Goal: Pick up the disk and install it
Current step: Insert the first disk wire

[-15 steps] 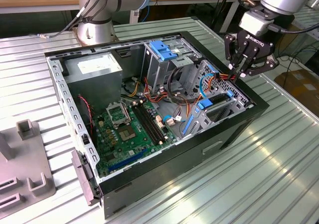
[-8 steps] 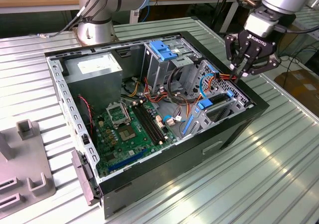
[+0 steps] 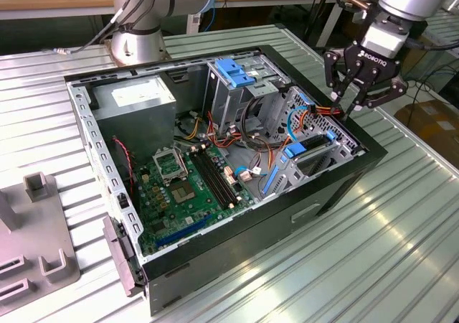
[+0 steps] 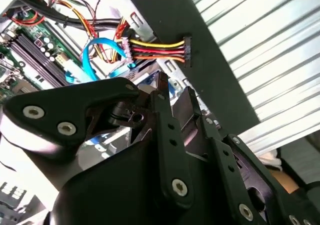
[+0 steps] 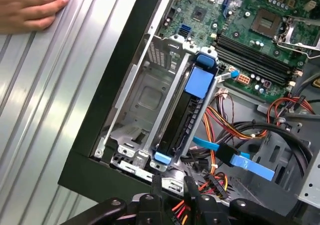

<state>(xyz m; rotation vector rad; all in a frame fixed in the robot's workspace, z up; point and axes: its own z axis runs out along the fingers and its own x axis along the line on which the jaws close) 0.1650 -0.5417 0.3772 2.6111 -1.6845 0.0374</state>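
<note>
Claw: black, pointing down over the corner of the computer case that holds the drive cage. In both wrist views its fingers stand a narrow gap apart, released, with nothing between them.
Claw lettering: white print on the black body, reading "ROBOTIQ".
Cables: a yellow, red and orange bundle ends in a black plug just below the fingertips, on top of the case's edge.
Disk: a dark slab standing on edge in the drive cage, inside the case and apart from the claw. A blue tab caps one end and a smaller blue piece the other. No label face shows.
Motherboard: green, flat on the case floor next to the cage.
Power-supply box: grey, in the case corner far from the claw. It has a white label, but the print is not legible.
Blue latch: on top of the taller metal cage inside the case.
Bench: ribbed metal, carrying the case.
Hand: a person's, flat on the bench outside the case wall nearest the cage.
Grey fixture: on the bench, off the case end away from the claw.
</note>
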